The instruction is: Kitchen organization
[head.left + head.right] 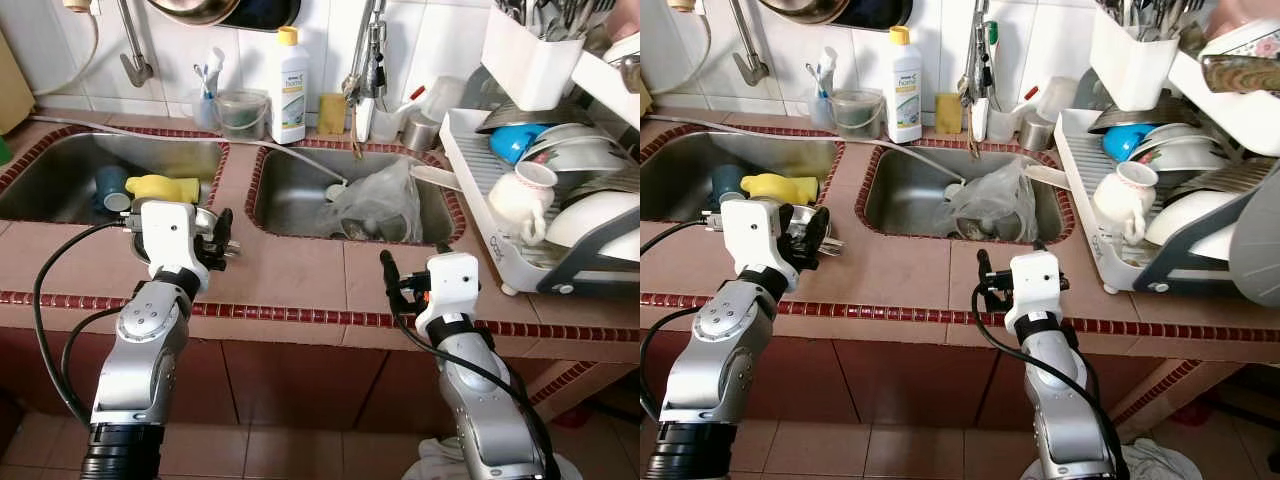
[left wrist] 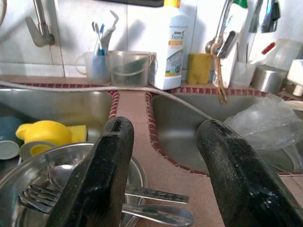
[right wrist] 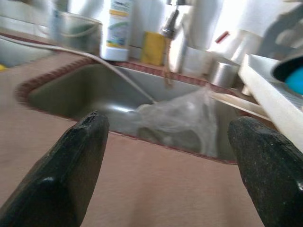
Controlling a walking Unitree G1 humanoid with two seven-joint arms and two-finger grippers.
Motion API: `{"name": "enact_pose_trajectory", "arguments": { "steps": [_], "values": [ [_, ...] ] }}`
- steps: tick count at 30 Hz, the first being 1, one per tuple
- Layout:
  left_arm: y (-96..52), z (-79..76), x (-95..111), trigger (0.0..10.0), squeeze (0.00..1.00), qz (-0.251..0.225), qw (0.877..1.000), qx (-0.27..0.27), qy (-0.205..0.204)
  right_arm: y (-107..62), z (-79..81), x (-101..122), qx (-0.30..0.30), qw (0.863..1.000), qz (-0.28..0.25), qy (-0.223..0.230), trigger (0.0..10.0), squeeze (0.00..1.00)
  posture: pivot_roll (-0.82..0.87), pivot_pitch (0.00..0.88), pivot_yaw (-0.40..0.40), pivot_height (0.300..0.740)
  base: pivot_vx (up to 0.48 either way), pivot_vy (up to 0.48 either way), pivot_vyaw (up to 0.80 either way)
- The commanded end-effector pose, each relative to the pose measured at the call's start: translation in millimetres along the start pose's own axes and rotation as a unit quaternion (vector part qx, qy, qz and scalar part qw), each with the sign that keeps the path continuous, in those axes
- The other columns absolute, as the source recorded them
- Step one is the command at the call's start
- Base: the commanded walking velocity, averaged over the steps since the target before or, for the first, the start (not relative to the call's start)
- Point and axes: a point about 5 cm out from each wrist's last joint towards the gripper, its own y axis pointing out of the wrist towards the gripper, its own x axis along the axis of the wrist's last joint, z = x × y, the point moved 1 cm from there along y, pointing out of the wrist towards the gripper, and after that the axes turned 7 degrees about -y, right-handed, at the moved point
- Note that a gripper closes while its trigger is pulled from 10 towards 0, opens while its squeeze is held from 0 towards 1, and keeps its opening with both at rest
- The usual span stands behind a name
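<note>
Left gripper (image 2: 161, 175) is up over the counter (image 1: 290, 275) at the near edge of the left sink (image 1: 70, 165), fingers (image 2: 102, 175) spread apart with nothing between them. Just below them sits a steel bowl (image 2: 28, 182) with a spoon (image 2: 64, 175) and forks (image 2: 142, 194) lying in it; its near side is cut off by the frame, and from the head camera the wrist covers most of it. Behind it in the left sink there's a yellow jug-shaped thing (image 1: 160, 187) and a teal cup (image 1: 112, 187), partly hidden by the arm.

Right gripper (image 3: 165, 170) hovers above the tiled counter in front of the right sink (image 1: 300, 190), fingers wide apart, gripping nothing. In that sink lies a crumpled clear plastic bag (image 1: 375, 200); something dark shows under it, hard to make out. A thin hose (image 1: 300, 160) runs across into the basin.

On the ledge behind, a white bottle (image 1: 289, 85) and a yellow sponge (image 1: 331, 113). To the right, the dish rack (image 1: 480, 215) is packed with bowls and a white mug (image 1: 520, 200), its far end cut off
</note>
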Motion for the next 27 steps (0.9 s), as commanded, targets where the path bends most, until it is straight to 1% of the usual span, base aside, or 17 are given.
{"name": "enact_pose_trajectory", "arguments": {
  "steps": [1, 6, 14, 25, 27],
  "values": [
    [2.6, -3.2, 1.3, 10.0, 0.0, 0.002, 1.0, -0.01, 0.002, 0.0, 0.6, 3.0, 0.01, 1.0, -0.009, 0.003, 10.0, 0.0, 0.09, 0.021, -0.035, 0.74, 0.0, 0.416, 0.0],
    [2.6, -4.5, 1.3, 10.0, 0.0, 0.001, 1.0, -0.015, 0.003, 0.5, 0.8, 4.1, 0.014, 1.0, -0.014, 0.004, 10.0, 0.0, 0.09, 0.016, -0.036, 0.74, 0.0, 0.418, 0.0],
    [1.9, -7.4, 0.2, 10.0, 0.0, 0.003, 1.0, -0.024, 0.008, -1.0, 4.2, 5.2, 0.025, 1.0, -0.016, 0.004, 10.0, 0.0, 0.09, 0.01, -0.038, 0.74, 0.257, 0.403, 0.0],
    [0.5, -8.4, -0.6, 10.0, 0.0, 0.004, 1.0, -0.028, 0.014, -1.8, 5.5, 4.9, 0.031, 0.999, -0.018, 0.002, 10.0, 0.0, 0.09, 0.005, -0.04, 0.74, 0.288, 0.338, 0.0],
    [-0.3, -10.0, -0.6, 10.0, 0.0, 0.002, 0.999, -0.03, 0.035, -1.8, 6.3, 4.8, 0.035, 0.999, -0.019, 0.001, 10.0, 0.0, 0.09, 0.005, -0.039, 0.74, 0.0, 0.0, 0.0]
  ]
}}
